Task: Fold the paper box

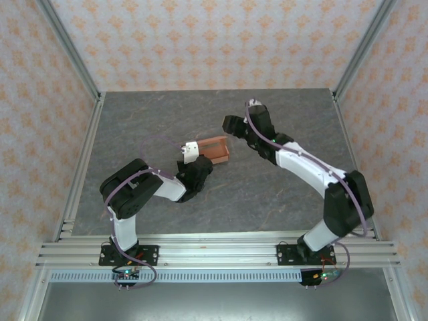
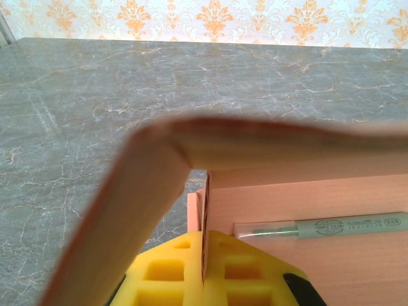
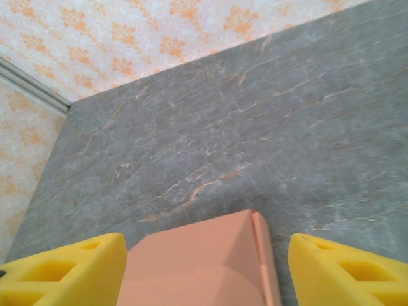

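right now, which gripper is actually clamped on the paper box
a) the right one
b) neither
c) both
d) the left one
D: in the left wrist view the left gripper is closed on a thin card wall of the paper box, while the right gripper stands open in the air, clear of the box.

The top camera looks down from high at the near side on the whole table (image 1: 167, 110), and both wrist cameras — very near, low — share the paper box (image 1: 215, 148) with it.
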`<action>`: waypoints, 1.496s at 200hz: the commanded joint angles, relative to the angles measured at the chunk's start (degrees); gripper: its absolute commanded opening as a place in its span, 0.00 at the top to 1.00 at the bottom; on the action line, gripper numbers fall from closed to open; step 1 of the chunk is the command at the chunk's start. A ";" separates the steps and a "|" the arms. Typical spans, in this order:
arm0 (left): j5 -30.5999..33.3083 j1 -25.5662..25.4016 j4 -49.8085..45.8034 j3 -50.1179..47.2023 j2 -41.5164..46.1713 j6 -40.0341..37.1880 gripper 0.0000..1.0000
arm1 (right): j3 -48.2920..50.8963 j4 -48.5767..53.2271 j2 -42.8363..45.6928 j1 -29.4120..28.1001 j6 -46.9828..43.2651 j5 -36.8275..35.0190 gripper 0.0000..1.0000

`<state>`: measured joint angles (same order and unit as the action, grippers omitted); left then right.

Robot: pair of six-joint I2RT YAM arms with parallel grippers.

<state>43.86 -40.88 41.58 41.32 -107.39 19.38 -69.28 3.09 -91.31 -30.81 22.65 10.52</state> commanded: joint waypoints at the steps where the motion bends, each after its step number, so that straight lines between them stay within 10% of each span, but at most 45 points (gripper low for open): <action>1: 2.18 0.32 -4.11 0.38 0.78 -0.44 1.00 | -5.15 9.33 -5.43 -0.04 3.23 5.14 0.33; 83: 1.59 0.28 -5.84 0.35 2.24 0.63 1.00 | -3.52 9.15 -9.96 -0.31 5.73 6.80 0.39; 161: -0.68 -0.15 -9.61 -3.03 7.16 3.83 0.67 | -0.25 6.08 -9.72 -0.47 6.72 5.82 0.41; 299: -17.65 0.14 -33.25 -11.51 30.35 7.77 0.42 | 0.64 7.28 -12.72 -2.51 3.94 0.91 0.42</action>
<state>31.24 -40.88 18.98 30.24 -83.59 25.98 -69.41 9.54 -102.24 -32.51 28.34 14.92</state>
